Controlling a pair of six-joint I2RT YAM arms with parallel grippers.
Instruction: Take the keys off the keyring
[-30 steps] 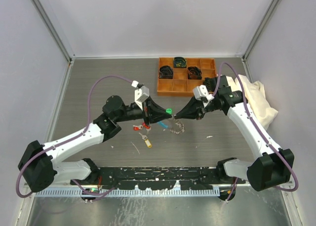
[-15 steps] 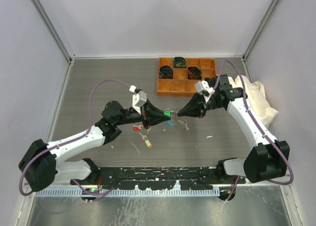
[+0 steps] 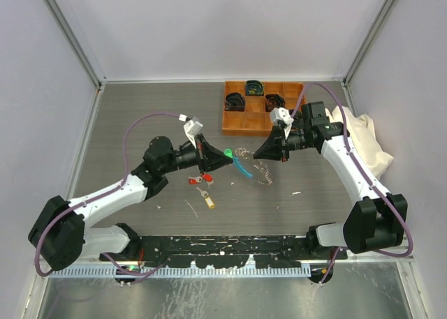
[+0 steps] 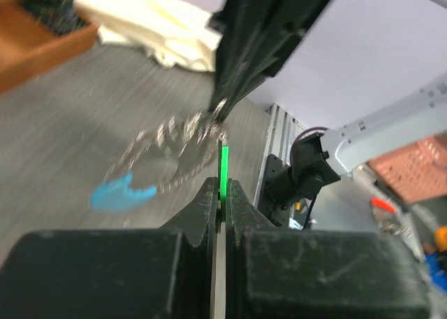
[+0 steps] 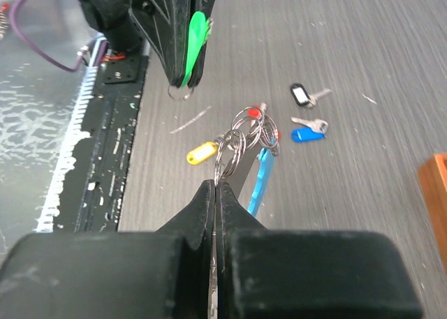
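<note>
The keyring [image 5: 246, 134], a silvery coil with a light-blue segment [image 3: 242, 169], hangs over the middle of the surface [image 3: 140, 116], pinched in the closed jaws of the right gripper [image 5: 215, 185]. Just left of it, the left gripper [image 4: 222, 192] has its jaws clamped on the green-tagged key [image 5: 195, 31], which hangs apart from the coil. A red-tagged key [image 3: 194, 181], a yellow-tagged key [image 5: 201, 151], a blue-tagged key [image 5: 305, 135] and a black-tagged key [image 5: 300, 93] lie loose on the surface around the left gripper. An orange tray [image 3: 234, 127] sits on the far side, with a cream cloth [image 3: 363, 141] to its right.
</note>
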